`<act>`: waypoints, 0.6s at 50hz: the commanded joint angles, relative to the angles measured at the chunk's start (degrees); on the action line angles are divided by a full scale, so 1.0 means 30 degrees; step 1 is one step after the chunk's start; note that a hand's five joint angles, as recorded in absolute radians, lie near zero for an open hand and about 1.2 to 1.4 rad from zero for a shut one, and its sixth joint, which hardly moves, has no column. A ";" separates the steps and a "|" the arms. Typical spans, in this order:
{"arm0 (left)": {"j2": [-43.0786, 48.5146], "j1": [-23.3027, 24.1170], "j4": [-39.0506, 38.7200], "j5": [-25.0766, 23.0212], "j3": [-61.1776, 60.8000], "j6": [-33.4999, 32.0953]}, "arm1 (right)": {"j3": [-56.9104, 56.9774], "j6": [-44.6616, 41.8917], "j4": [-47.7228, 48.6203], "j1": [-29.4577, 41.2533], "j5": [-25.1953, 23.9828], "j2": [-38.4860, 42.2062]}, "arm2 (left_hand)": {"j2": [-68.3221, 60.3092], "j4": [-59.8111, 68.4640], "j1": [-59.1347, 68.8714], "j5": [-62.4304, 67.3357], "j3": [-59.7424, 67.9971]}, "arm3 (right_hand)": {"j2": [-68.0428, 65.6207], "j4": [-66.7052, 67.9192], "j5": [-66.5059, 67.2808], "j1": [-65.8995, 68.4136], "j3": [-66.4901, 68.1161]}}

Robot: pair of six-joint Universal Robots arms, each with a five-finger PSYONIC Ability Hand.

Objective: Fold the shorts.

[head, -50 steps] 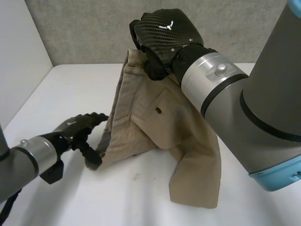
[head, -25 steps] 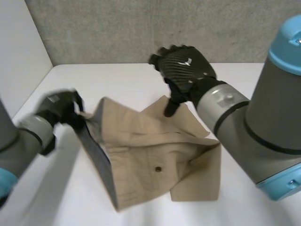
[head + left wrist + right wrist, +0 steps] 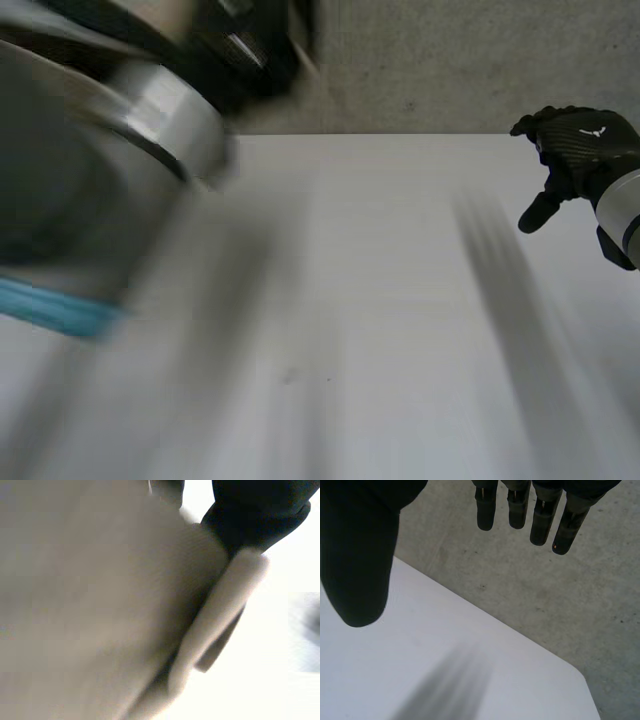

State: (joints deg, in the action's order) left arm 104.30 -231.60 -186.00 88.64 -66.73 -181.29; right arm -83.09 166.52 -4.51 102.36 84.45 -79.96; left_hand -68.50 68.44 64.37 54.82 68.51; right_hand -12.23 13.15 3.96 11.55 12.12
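The tan shorts (image 3: 100, 595) hang close against my left hand (image 3: 255, 515), whose dark fingers are curled on a folded edge of the cloth. In the head view my left arm (image 3: 110, 150) is raised high and near the camera, with the left hand (image 3: 250, 45) a dark shape beyond the wrist and a thin strip of tan cloth (image 3: 305, 40) beside it. My right hand (image 3: 580, 150) hovers over the table's far right side, open and holding nothing. Its straight fingers (image 3: 540, 515) and thumb (image 3: 355, 555) stand apart above the table's corner.
The white table (image 3: 380, 300) lies bare below both arms. A grey wall (image 3: 450, 60) runs along its back edge, and the table's rounded corner (image 3: 570, 675) lies under my right hand's fingertips.
My left arm has swung up towards the camera and lifted the shorts off the table. My right hand has let go of the cloth and drawn away to the right.
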 commanded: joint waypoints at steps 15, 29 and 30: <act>0.7068 0.7445 -0.0227 -0.0014 -0.1459 -0.1181 | -0.0193 -0.0136 -0.0021 -0.0398 -0.0846 0.0112 | 1.9315 -1.9297 -1.7941 -1.8091 -1.9320 | 0.0744 -0.1051 -0.1318 -0.0515 -0.0706; 0.1798 0.3115 -0.0461 -0.0072 -0.2805 -0.1063 | -0.0251 -0.0195 -0.0167 -0.0339 -0.0846 0.0171 | 1.9091 -1.9073 -1.7716 -1.7867 -1.9096 | 0.0744 -0.1051 -0.1318 -0.0515 -0.0706; 0.1562 0.2529 -0.0432 -0.0043 -0.2923 -0.1034 | -0.0251 -0.0224 -0.0196 -0.0339 -0.0846 0.0171 | 1.9091 -1.9073 -1.7716 -1.7867 -1.9096 | 0.0744 -0.1051 -0.1318 -0.0515 -0.0706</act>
State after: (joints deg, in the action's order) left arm 114.74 -214.72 -187.37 88.60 -72.88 -184.44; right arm -83.75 166.10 -4.59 101.34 81.93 -79.51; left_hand -12.17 12.09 12.55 2.64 12.54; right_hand -12.24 13.15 3.96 11.54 12.12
